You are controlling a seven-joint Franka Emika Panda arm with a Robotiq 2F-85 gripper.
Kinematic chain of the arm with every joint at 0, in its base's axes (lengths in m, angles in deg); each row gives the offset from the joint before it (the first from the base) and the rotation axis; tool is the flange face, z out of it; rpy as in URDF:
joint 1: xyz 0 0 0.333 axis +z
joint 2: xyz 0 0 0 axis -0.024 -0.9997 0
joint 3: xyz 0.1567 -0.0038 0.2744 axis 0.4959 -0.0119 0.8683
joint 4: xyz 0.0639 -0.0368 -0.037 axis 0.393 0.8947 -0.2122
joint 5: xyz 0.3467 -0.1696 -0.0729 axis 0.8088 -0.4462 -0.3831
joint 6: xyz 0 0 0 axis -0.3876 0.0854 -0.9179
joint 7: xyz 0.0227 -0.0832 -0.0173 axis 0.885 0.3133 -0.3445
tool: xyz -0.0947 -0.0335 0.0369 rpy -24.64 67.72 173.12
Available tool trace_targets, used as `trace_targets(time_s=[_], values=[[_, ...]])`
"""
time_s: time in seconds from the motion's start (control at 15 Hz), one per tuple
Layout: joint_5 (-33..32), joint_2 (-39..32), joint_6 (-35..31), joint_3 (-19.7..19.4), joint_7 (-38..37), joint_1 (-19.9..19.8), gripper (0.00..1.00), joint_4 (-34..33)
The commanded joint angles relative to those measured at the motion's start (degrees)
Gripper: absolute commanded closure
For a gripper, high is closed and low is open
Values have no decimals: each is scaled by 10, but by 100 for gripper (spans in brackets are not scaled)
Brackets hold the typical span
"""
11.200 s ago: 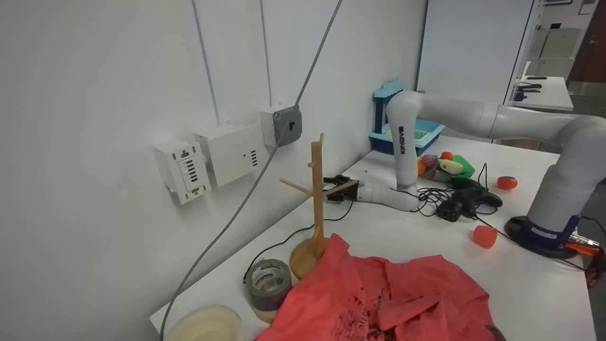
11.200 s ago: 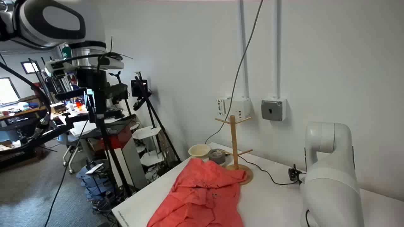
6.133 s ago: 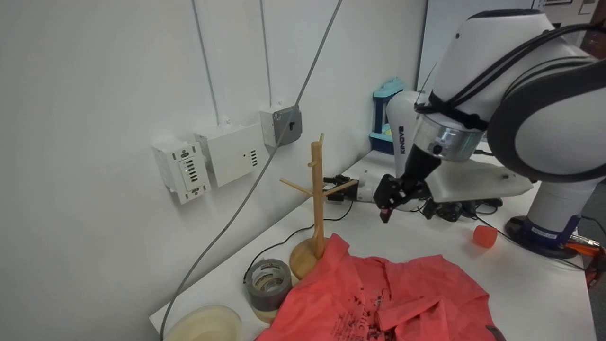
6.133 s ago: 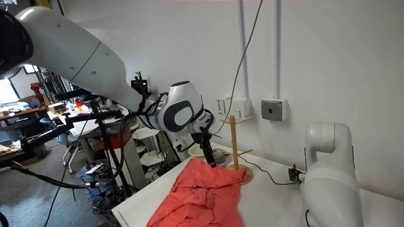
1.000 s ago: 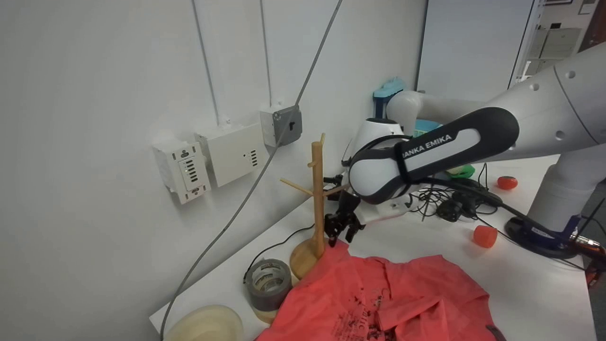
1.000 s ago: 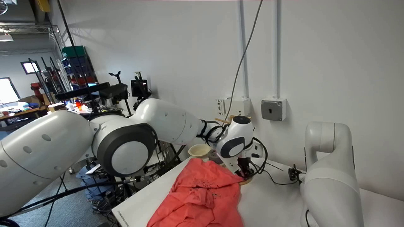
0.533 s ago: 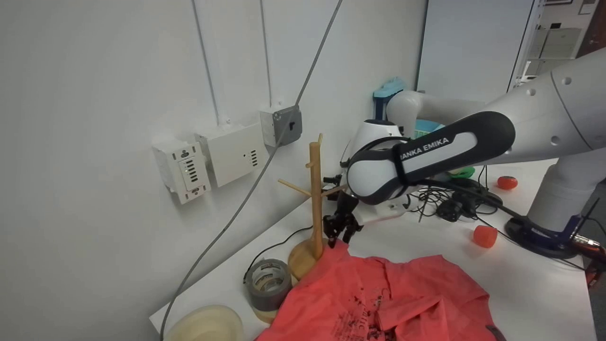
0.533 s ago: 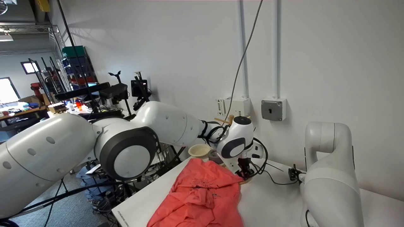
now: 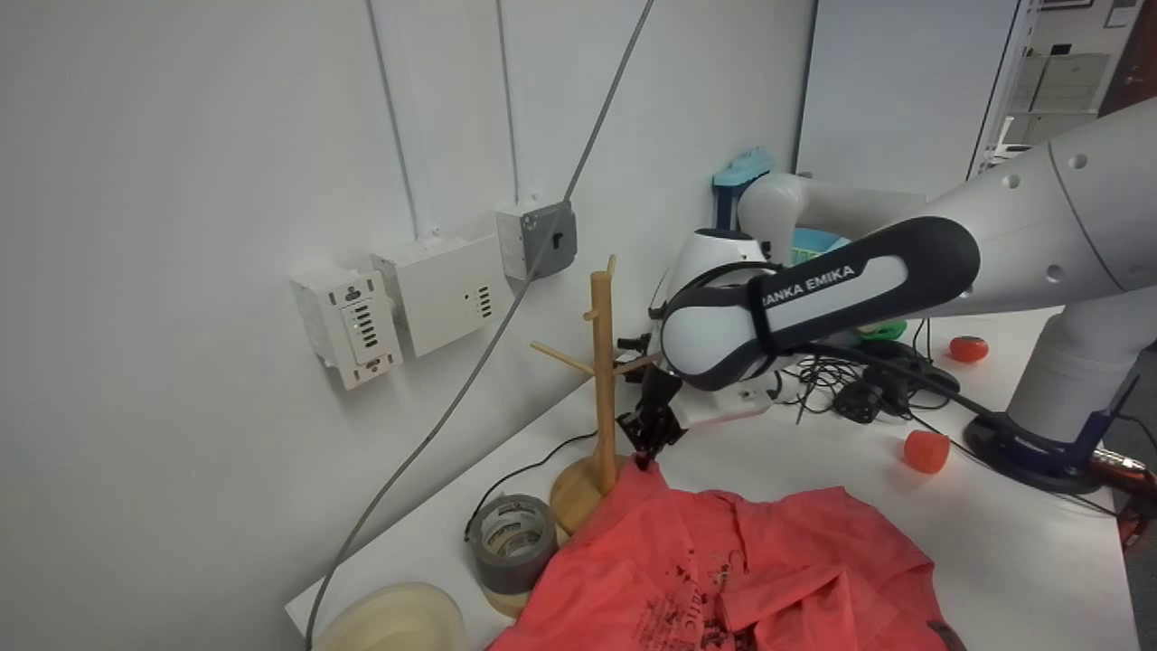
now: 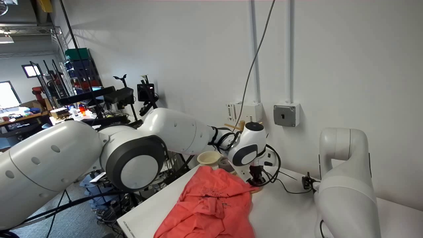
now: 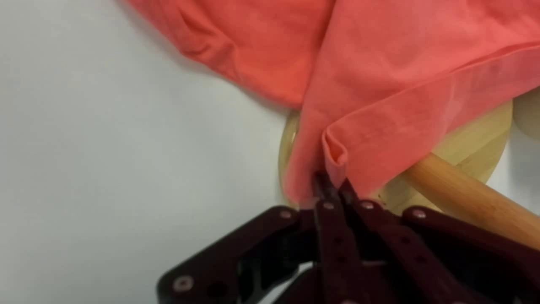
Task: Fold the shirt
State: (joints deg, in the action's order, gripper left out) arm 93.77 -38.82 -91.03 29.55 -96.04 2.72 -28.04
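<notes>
In an exterior view, the nearest thing is the red shirt [image 9: 795, 533]. It lies wrinkled on the white desk [image 9: 1030, 579], in front of the wooden stand [image 9: 605, 380], and its near part is cut by the edge of the view. There is dark print on it. One corner of the cloth lies over the round base of the stand. Almost as near, at the left front of the stand, is the pale yellow bowl [image 9: 398, 624]. Between the bowl and the stand is the gray tape roll [image 9: 515, 561].

Just to the right of the stand is the gripper [image 11: 336, 185], pointing downward. Its fingers are almost together, and in the wrist view they pinch a small fold at the shirt's corner, over the base of the stand. Whether the tips touch this base, I cannot tell. The robot arm [image 9: 868, 280] stretches in from the right side of the stand.

Well apart from the stand, on its right, is a small orange-red object [image 9: 926, 452]. Farther on the same side are a second white arm [image 9: 1071, 380] and the black cables [image 9: 821, 372]. Behind the stand is the wall [image 9: 226, 181], with a gray switch box [image 9: 550, 240].
</notes>
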Motion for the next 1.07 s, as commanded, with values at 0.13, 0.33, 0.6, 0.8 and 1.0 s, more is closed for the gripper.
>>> trace_targets(time_s=[0.13,0.33,0.6,0.8,1.0], values=[[-3,51,10,-7,-32,11,99,41],[-2,102,16,-2,-23,14,99,99],[1,174,2,-7,-27,15,99,206],[8,216,-4,-10,-32,11,99,280],[8,258,-16,-18,-41,12,99,356]])
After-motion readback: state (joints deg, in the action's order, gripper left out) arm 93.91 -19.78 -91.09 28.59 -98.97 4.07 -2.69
